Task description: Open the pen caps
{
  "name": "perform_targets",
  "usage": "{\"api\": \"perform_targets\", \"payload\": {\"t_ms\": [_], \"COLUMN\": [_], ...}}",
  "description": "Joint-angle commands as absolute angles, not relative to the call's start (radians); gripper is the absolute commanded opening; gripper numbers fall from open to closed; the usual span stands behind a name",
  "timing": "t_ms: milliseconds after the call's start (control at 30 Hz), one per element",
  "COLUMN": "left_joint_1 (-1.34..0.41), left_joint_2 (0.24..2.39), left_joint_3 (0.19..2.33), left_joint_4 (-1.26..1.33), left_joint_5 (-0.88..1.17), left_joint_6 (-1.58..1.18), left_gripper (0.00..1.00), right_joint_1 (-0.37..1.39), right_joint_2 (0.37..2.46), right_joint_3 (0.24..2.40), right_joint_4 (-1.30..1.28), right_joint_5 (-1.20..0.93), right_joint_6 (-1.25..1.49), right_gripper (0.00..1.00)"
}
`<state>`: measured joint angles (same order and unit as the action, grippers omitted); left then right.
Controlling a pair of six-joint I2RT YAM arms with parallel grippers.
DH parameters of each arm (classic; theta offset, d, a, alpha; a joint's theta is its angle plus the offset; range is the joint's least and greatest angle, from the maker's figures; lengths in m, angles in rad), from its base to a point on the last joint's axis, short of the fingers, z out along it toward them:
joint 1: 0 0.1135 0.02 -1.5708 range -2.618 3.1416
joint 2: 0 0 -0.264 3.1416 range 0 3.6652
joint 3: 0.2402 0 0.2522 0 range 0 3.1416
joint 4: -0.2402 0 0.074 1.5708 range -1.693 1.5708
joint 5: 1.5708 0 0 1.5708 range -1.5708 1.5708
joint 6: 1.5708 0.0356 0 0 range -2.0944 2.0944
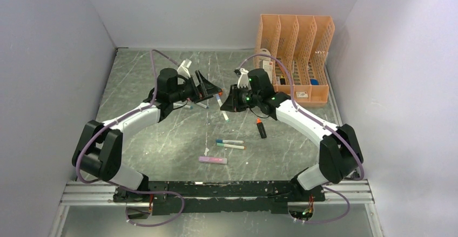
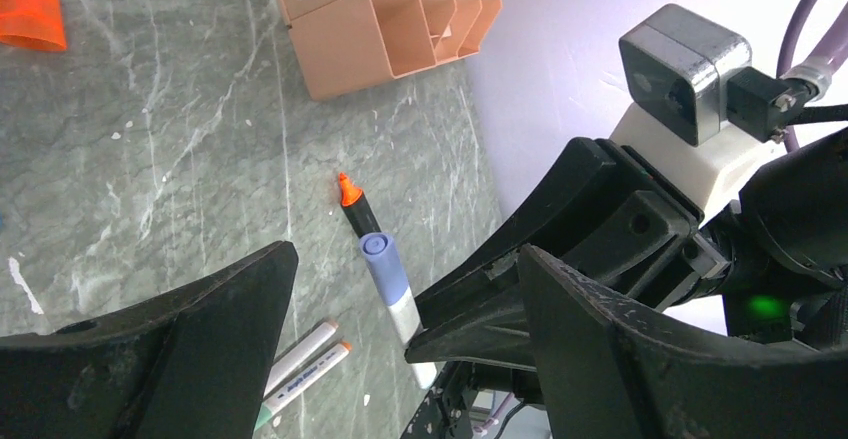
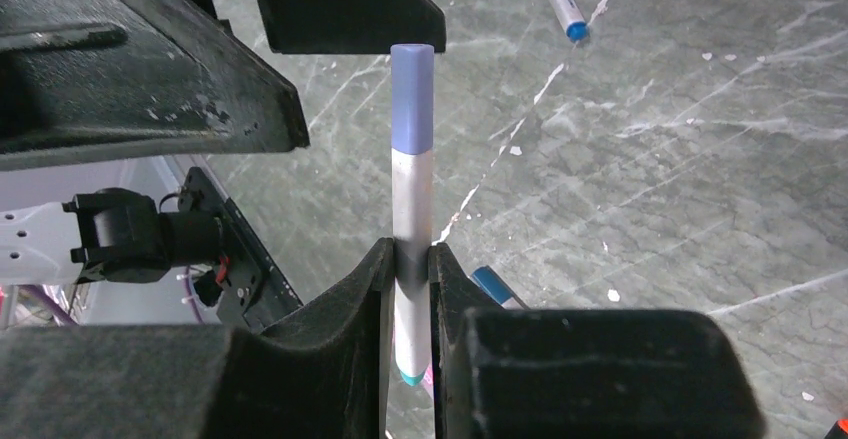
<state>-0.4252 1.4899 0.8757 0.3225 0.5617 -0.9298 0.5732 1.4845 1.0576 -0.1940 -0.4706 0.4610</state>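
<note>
Well left of the peach mesh file organiser (image 1: 294, 37), the left gripper (image 2: 405, 259) holds its fingers spread wide, with the lilac cap (image 3: 412, 99) in the gap between them. The cap sits on a white-barrelled pen (image 3: 412, 199) held clear of the tabletop (image 1: 162, 140). Nearer the organiser, the right gripper (image 3: 410, 259) has its fingers clamped on the barrel. A stubby black marker (image 1: 261, 128) lies in front of the organiser, with bare tabletop around it.

**Soft, even light from above**

Bright diffuse light covers the grey marbled table (image 1: 173, 140), casting only faint, soft-edged shadows. The walls (image 1: 48, 59) take a lilac cast. In the wrist views the lilac-capped pen (image 3: 412, 209) is crisp, the near black fingers (image 2: 150, 359) dark and softer, the orange cap (image 2: 28, 11) at the corner blurred.
</note>
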Motion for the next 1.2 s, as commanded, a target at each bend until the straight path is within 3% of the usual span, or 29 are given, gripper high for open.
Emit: {"api": "perform_targets", "payload": {"t_ms": [0, 233, 400, 633, 733, 800, 867, 1033, 1167], "left_joint_1": [-0.445, -0.463, -0.472, -0.478, -0.481, -0.484, -0.487, -0.492, -0.494], "left_joint_2": [1.506, 1.541, 1.551, 1.573, 1.580, 1.585, 1.586, 1.594, 1.626], "left_joint_3": [0.873, 0.877, 0.875, 0.878, 0.884, 0.889, 0.893, 0.895, 0.911], "left_joint_4": [0.397, 0.446, 0.452, 0.460, 0.460, 0.467, 0.466, 0.487, 0.543], "left_joint_5": [0.550, 0.570, 0.570, 0.580, 0.587, 0.594, 0.595, 0.603, 0.616], "left_joint_6": [-0.945, -0.970, -0.968, -0.971, -0.976, -0.984, -0.983, -1.003, -1.029], "left_gripper": [0.90, 0.64, 0.54, 0.25, 0.09, 0.07, 0.07, 0.07, 0.07], "right_joint_1": [0.565, 0.565, 0.563, 0.558, 0.556, 0.555, 0.554, 0.554, 0.555], "right_joint_2": [1.463, 1.469, 1.463, 1.454, 1.465, 1.475, 1.486, 1.514, 1.524], "right_joint_3": [1.057, 1.051, 1.049, 1.040, 1.038, 1.036, 1.031, 1.022, 1.007], "right_joint_4": [-0.159, -0.146, -0.148, -0.146, -0.146, -0.140, -0.128, -0.108, -0.079], "right_joint_5": [-0.494, -0.486, -0.480, -0.475, -0.472, -0.473, -0.473, -0.475, -0.506], "right_joint_6": [0.485, 0.494, 0.494, 0.497, 0.500, 0.501, 0.505, 0.506, 0.515], "right_gripper": [0.13, 0.12, 0.12, 0.13, 0.34, 0.46, 0.48, 0.43, 0.14]}}
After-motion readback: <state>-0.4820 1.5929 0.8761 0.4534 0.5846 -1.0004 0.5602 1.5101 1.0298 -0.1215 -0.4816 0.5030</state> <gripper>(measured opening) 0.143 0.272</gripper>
